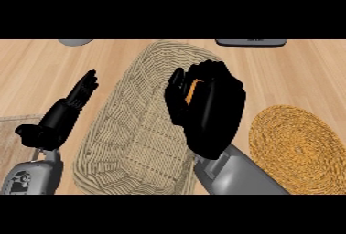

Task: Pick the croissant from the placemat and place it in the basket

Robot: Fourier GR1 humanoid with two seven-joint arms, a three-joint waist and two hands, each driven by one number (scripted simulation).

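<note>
Over the basket (121, 141), the right hand (209, 109) curls round the mostly hidden croissant (193, 87); left hand (67, 112) rests open.

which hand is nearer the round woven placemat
Right. The right hand, curled round the croissant above the basket, is just beside the placemat; the left hand is beyond the basket.

Basket (121, 137): pale beige weave. Placemat (297, 146), right: golden-orange spiral weave. Croissant (195, 87): orange-brown. Tabletop (297, 68): light wood grain. Both hands black, forearms grey.

No legible text (anywhere on view)
</note>
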